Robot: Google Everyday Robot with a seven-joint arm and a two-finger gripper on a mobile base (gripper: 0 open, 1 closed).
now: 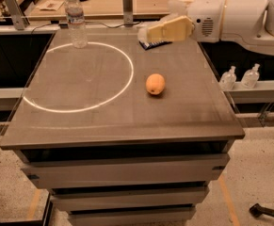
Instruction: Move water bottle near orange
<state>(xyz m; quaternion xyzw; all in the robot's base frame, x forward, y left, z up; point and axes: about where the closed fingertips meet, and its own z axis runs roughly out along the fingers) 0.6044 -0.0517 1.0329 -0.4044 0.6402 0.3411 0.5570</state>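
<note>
While the tool (151, 32), grip unclear, hovers rear-right, the clear ribbed water bottle (76, 21) stands rear-left.
</note>
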